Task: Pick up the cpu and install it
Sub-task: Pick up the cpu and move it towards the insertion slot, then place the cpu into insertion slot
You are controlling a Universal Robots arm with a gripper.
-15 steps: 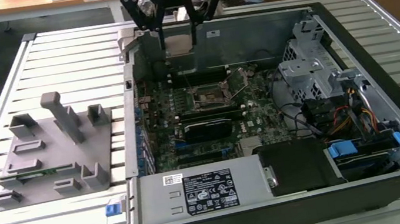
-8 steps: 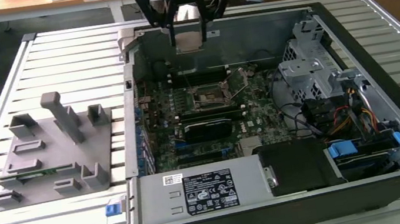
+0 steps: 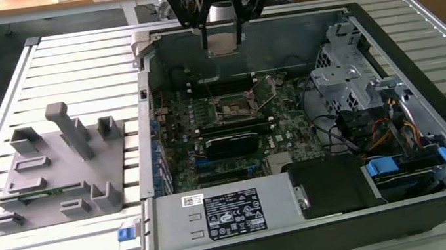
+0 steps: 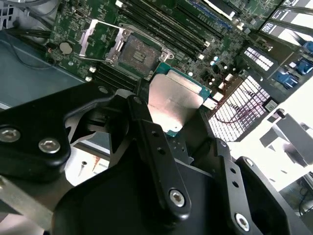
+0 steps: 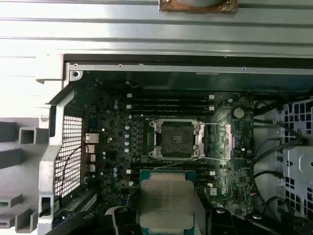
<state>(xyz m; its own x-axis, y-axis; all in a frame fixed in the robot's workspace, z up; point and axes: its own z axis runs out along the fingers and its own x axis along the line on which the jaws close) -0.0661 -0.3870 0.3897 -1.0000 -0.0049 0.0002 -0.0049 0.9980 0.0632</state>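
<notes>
My gripper [image 3: 221, 32] hangs over the inside of the open computer case, shut on the cpu [image 3: 223, 45], a flat square chip with a silver-grey top. Both wrist views show the cpu [image 4: 177, 98] [image 5: 165, 200] clamped by its edges between the black fingers [image 4: 146, 127], held level with the metal top facing up. The black motherboard socket [image 3: 234, 109] [image 4: 137, 55] [image 5: 174, 139] lies below and ahead of the chip, bare, with its metal frame [image 5: 215, 142] flipped open to one side.
The case [image 3: 420, 22] lies on a slatted metal table [image 3: 63, 62]. Inside it are a power supply [image 3: 218, 212], a drive cage [image 3: 344, 74] and cables [image 3: 383, 134]. A grey plastic fixture tray [image 3: 62, 169] stands on the exterior view's left.
</notes>
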